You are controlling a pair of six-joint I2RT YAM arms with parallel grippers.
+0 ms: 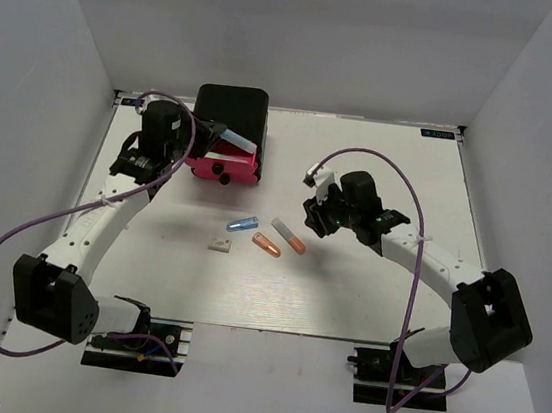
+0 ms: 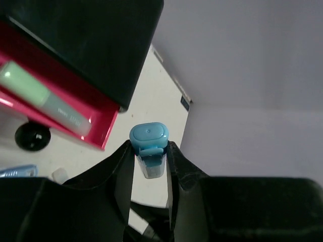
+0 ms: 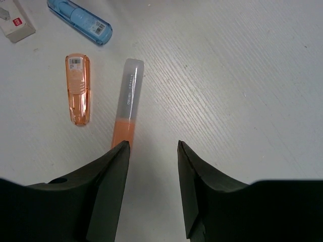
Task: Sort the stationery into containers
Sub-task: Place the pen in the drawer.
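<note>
the left tool (image 2: pixel 150 156) was closed on the light blue pen (image 2: pixel 148 134), pinching it at its middle with the capped end poking up between the fingers. it held the pen in the air just beside the open pink-red drawer (image 2: pixel 103 132) of the black box (image 1: pixel 233 109), not yet over it as far as the wrist view showed. inside that drawer lay the green-grey pen (image 2: pixel 44 99), so one item looked sorted and a second was on its way.

the right tool (image 3: pixel 152 148) was parted and empty, hanging low over the table (image 3: pixel 242 75). its one finger overlapped the orange end of the orange-grey pen (image 3: pixel 129 96), but the pen lay to one side of the gap rather than between the jaws, and whether the finger touched it could not be told.

four things lay loose on the table in a small cluster in front of the box: the orange-grey pen, the orange pen (image 3: pixel 78 88) just beside it, the blue pen (image 3: pixel 81 20) a little farther off, and the white block (image 3: pixel 15 24) near the blue pen.

by my reckoning the job was under halfway: one piece stowed, one in hand, four to go. only one drawer showed as pulled out; the state of the others was hidden from above.
</note>
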